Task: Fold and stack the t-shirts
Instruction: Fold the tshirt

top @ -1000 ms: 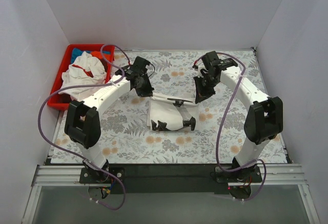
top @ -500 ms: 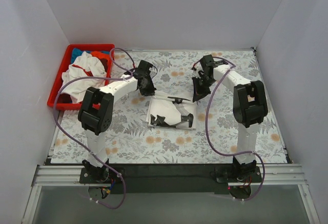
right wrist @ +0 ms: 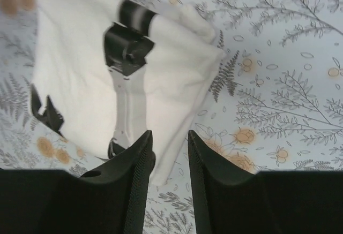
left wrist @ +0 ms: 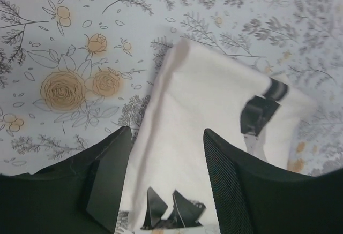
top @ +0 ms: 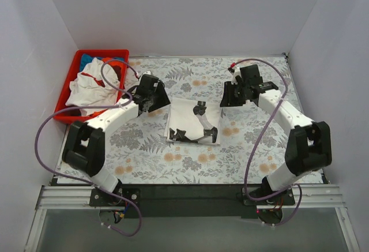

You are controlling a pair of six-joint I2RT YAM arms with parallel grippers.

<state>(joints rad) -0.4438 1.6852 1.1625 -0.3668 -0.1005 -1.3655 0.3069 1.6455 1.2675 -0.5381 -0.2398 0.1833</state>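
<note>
Folded white t-shirt with black print [top: 193, 122] lies flat at frame centre on the floral table covering [top: 144, 160]. Left gripper [top: 151, 97] and right gripper [top: 230, 95] flank its upper corners. Both are parted and empty, judged to be standing clear so the fold lies undisturbed. Unfolded shirts [top: 92, 85] are heaped in the red bin [top: 109, 52], upper left.

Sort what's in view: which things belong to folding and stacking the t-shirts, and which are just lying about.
Belongs to the job:
folded white t-shirt with black print
white t-shirt with red trim, heaped unfolded
blue t-shirt, under that heap

Just lying about:
red plastic bin, which only holds the heap
floral table covering
</note>
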